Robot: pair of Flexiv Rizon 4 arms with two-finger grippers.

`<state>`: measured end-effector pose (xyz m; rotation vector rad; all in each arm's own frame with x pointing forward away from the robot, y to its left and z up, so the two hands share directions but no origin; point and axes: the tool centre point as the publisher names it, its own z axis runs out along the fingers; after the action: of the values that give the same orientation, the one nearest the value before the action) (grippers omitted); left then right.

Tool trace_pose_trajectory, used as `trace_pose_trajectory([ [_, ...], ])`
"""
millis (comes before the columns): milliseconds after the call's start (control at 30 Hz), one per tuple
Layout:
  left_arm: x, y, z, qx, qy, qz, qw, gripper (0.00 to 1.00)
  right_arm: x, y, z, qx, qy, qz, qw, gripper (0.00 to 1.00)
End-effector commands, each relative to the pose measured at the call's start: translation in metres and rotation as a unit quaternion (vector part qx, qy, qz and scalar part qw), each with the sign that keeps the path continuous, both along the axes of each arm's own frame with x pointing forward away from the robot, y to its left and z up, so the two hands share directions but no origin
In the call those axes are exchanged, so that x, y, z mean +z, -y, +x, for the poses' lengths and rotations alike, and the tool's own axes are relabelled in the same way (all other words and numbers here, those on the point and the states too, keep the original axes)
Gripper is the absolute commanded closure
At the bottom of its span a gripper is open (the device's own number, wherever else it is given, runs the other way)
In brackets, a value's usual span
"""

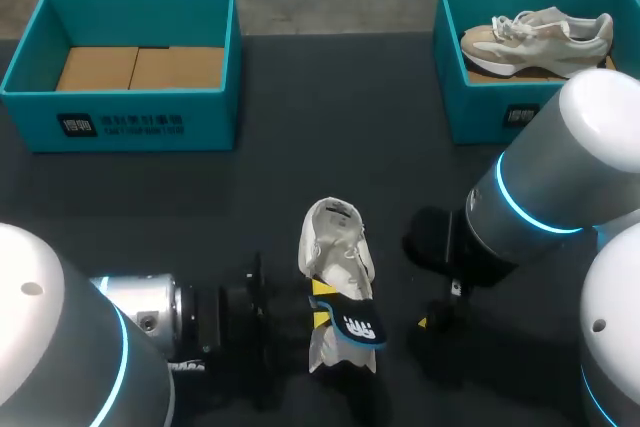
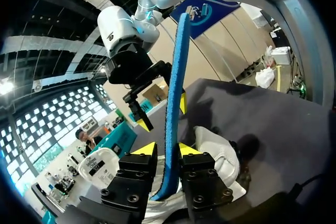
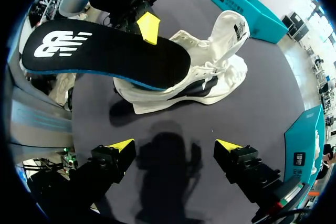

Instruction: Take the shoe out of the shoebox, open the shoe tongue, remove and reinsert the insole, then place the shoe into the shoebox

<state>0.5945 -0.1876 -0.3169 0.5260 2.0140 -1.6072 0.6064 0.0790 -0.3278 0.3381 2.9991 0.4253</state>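
The left pincer has its fingers loose around the insole on edge just above the shoe, seemingly ready to slide it back in; the right pincer hangs wide open, shoe ahead.

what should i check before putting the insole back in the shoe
1. Insole clamped in left gripper: not ok, the fingers are loose around it.
2. Tongue pulled open: ok.
3. Shoe close under the insole: ok.
4. Right gripper steadying the shoe: not ok, it is open and apart from it.
5. Inside of the shoe free of anything: cannot tell.
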Motion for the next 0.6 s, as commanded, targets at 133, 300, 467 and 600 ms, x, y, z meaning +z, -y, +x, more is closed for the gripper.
trace_pose_trajectory([
  [133,0.003,0.005,-0.003,-0.013,-0.002,0.022,1.0,0.73,-0.002,0.0,-0.001,-0.001,0.001,0.0,1.0,0.0],
  [300,0.003,0.009,-0.003,-0.02,-0.001,0.039,0.999,0.73,-0.002,0.0,-0.001,-0.001,0.001,0.0,1.0,0.0],
  [467,0.004,0.014,-0.004,-0.025,-0.001,0.049,0.999,0.73,-0.002,0.0,-0.001,-0.001,0.001,0.0,1.0,0.0],
  [600,0.005,0.019,-0.004,-0.027,-0.002,0.054,0.998,0.75,-0.002,0.0,-0.001,-0.001,0.001,0.0,1.0,0.0],
])
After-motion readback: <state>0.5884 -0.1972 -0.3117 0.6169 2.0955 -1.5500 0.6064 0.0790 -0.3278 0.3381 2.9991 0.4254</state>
